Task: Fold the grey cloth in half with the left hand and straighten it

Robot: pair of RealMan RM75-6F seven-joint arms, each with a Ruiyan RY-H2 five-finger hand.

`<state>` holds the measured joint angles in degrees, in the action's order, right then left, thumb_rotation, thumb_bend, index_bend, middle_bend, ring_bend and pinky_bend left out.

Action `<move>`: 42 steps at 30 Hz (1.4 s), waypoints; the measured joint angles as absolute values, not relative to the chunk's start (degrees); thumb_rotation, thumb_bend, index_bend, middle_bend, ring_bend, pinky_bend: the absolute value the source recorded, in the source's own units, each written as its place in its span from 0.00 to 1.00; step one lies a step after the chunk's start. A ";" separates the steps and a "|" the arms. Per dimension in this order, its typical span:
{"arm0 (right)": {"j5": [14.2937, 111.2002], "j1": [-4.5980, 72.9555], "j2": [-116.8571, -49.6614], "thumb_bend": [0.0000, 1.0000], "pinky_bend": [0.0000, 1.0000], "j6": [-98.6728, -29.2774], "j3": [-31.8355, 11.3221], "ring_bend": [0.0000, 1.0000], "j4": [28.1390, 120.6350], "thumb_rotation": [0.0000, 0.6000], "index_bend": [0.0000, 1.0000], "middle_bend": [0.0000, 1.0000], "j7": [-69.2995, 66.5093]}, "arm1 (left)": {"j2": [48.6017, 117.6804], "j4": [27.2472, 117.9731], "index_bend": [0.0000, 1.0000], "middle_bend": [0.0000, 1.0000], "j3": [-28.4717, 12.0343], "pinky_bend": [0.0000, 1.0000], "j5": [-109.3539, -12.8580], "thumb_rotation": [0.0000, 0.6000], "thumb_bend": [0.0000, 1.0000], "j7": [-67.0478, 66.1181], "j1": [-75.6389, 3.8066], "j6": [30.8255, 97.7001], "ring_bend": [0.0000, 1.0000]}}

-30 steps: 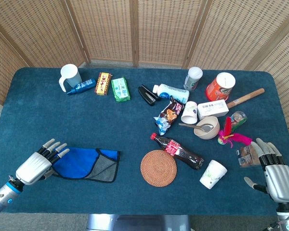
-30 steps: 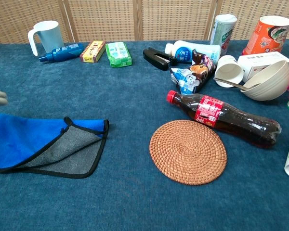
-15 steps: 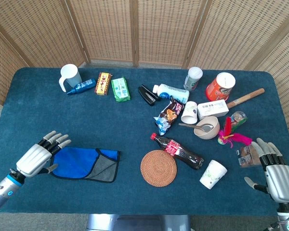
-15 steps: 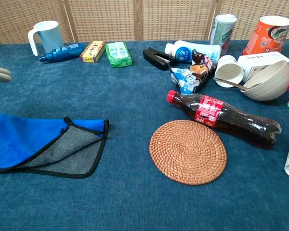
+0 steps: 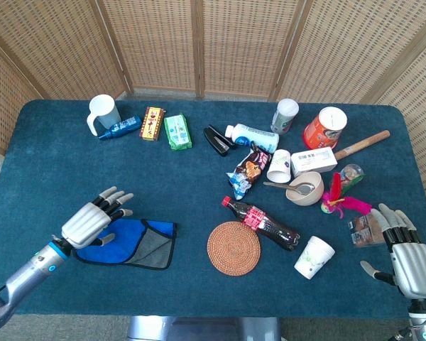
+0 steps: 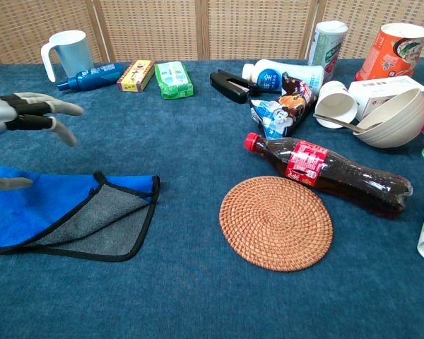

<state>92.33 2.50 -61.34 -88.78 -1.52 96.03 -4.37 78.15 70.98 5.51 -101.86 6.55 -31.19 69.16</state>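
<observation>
Your left hand (image 5: 92, 222) hovers at the lower left of the frame, fingers (image 6: 53, 106) spread and holding nothing, above the left end of the grey cloth (image 5: 131, 243). The cloth lies on the counter (image 5: 199, 177) blue face up, its right corner turned back to show grey. Judging from this, lower the palm flat, press lightly and sweep rightward to smooth that loose corner. At lower right, your right hand (image 5: 405, 259) hovers with fingers apart, empty. Keep clear of the woven coaster (image 5: 233, 248) and cola bottle (image 5: 261, 223) beyond.
</observation>
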 measured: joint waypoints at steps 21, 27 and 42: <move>92.24 2.50 -61.07 0.10 0.12 -88.85 -1.63 0.00 95.91 1.00 0.00 0.00 -5.25 | 84.50 71.38 0.36 0.00 3.25 0.07 -98.30 1.00 0.34 -4.72 -35.49 61.39 0.00; 92.40 2.53 -61.08 0.10 0.12 -88.79 -1.55 0.00 95.92 1.00 0.00 0.00 -5.12 | 84.74 71.74 0.37 0.00 3.04 0.07 -97.26 1.00 0.34 -6.15 -35.81 60.58 0.00; 92.61 2.36 -60.90 0.12 0.12 -89.13 -1.47 0.00 96.09 1.00 0.00 0.00 -5.43 | 86.08 72.36 0.43 0.00 2.04 0.07 -95.38 1.00 0.42 -10.89 -37.28 58.19 0.00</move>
<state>92.61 2.36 -60.90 -89.13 -1.47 96.09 -5.43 86.08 72.36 2.04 -95.38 -10.89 -37.28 58.19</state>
